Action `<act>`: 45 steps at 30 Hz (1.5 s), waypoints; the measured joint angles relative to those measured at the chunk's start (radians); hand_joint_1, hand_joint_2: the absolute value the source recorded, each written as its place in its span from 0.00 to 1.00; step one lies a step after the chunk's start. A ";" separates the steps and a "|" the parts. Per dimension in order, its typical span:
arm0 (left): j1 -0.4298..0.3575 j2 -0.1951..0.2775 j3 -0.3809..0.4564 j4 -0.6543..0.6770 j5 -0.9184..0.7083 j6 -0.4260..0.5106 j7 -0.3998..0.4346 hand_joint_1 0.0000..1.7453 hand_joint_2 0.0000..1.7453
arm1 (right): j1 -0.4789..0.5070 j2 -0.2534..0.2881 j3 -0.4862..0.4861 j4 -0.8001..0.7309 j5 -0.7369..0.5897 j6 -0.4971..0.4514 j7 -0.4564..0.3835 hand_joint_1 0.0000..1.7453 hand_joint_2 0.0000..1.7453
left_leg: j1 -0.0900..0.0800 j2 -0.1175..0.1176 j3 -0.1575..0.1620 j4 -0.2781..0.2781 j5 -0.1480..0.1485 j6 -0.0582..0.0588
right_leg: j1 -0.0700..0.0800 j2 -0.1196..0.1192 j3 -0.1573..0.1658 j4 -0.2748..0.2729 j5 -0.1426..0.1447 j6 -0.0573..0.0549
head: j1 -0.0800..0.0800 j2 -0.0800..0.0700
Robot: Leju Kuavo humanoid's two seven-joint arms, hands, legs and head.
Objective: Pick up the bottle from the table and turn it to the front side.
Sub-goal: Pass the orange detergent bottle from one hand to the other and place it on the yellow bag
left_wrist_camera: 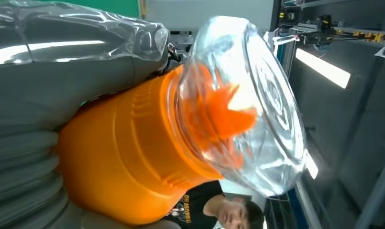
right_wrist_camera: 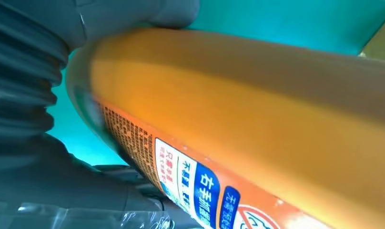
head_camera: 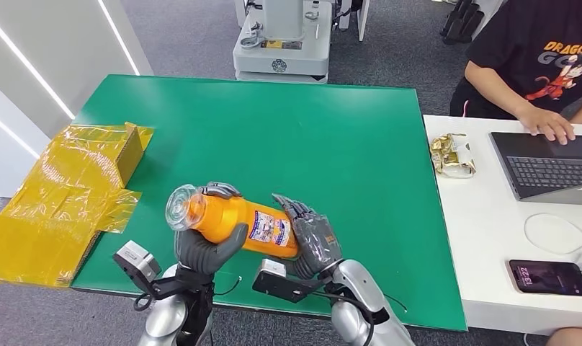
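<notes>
I have the orange plastic bottle with the clear domed cap (head_camera: 234,222) off the green table (head_camera: 360,144) and tilted cap end up between both hands near the table's front edge, so I count the pick-up as done. My left hand (head_camera: 204,245) wraps the neck end just behind the cap, thumb under and fingers over the top; my right hand (head_camera: 313,241) is at the base end, fingers open. From the head view, a white and blue printed label (head_camera: 270,229) faces up and toward me; from the right wrist view it shows small print and blue panels, but I cannot tell whether that is the front face. What is left, as I judge it, is rolling the bottle until the front label faces properly forward. A yellow taped cardboard box (head_camera: 72,194) sits at the table's left edge.
</notes>
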 joint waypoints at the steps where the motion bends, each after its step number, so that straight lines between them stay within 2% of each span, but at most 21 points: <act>1: -0.001 -0.001 0.000 0.000 -0.001 0.000 0.002 1.00 1.00 | 0.004 0.000 0.000 -0.007 -0.003 -0.005 -0.004 0.00 1.00 | 0.000 0.000 0.000 0.000 0.000 0.000 | 0.000 0.000 0.000 0.000 0.000 0.000 | 0.000 0.000; 13: -0.012 -0.005 0.002 0.000 -0.006 0.041 0.009 1.00 1.00 | 0.051 0.007 -0.001 -0.133 -0.131 -0.106 -0.100 0.00 1.00 | 0.000 0.000 0.000 0.000 0.000 0.000 | 0.000 0.000 0.000 0.000 0.000 0.000 | 0.000 0.000; 18: -0.011 -0.004 0.015 0.000 0.007 0.084 0.006 1.00 1.00 | 0.078 0.013 -0.004 -0.202 -0.259 -0.211 -0.194 0.00 1.00 | 0.000 0.000 0.000 0.000 0.000 0.000 | 0.000 0.000 0.000 0.000 0.000 0.000 | 0.000 0.000; 24: -0.008 0.000 0.037 -0.003 -0.001 0.124 -0.004 1.00 1.00 | 0.102 0.014 -0.003 -0.260 -0.320 -0.240 -0.228 0.00 1.00 | 0.000 0.000 0.000 0.000 0.000 0.000 | 0.000 0.000 0.000 0.000 0.000 0.000 | 0.000 0.000; 28: 0.008 0.016 0.067 -0.026 -0.080 0.195 -0.011 1.00 1.00 | 0.129 0.014 0.004 -0.317 -0.421 -0.322 -0.333 0.00 1.00 | 0.000 0.000 0.000 0.000 0.000 0.000 | 0.000 0.000 0.000 0.000 0.000 0.000 | 0.000 0.000; 31: 0.014 0.043 0.096 -0.038 -0.190 0.253 0.005 1.00 1.00 | 0.147 0.012 0.024 -0.374 -0.484 -0.397 -0.405 0.00 1.00 | 0.000 0.000 0.000 -0.001 0.000 0.000 | 0.000 0.000 0.000 0.000 0.000 0.000 | 0.000 0.000; 36: 0.004 0.119 0.127 -0.032 -0.298 0.306 0.028 1.00 1.00 | 0.165 0.004 0.065 -0.448 -0.543 -0.468 -0.455 0.00 1.00 | 0.000 0.000 0.000 -0.001 0.000 0.000 | 0.000 0.000 0.000 0.000 0.000 0.000 | 0.000 0.000; 39: -0.006 0.168 0.140 -0.016 -0.362 0.343 0.048 1.00 1.00 | 0.168 -0.003 0.078 -0.473 -0.566 -0.477 -0.465 0.00 1.00 | 0.000 0.000 0.000 -0.001 0.000 -0.001 | 0.000 0.000 0.000 0.001 0.000 0.000 | 0.000 0.000; 43: -0.047 0.253 0.147 0.026 -0.621 0.474 0.107 1.00 1.00 | 0.169 -0.008 0.088 -0.487 -0.584 -0.470 -0.465 0.00 1.00 | 0.000 0.000 0.000 -0.001 0.001 -0.001 | 0.000 0.000 0.000 0.001 0.000 0.000 | 0.000 0.000; 45: -0.076 0.302 0.153 0.057 -0.699 0.510 0.127 1.00 1.00 | 0.169 -0.008 0.091 -0.493 -0.586 -0.464 -0.464 0.00 1.00 | 0.000 0.000 0.001 -0.001 0.001 -0.002 | 0.000 0.000 0.000 0.001 0.000 -0.001 | 0.000 0.000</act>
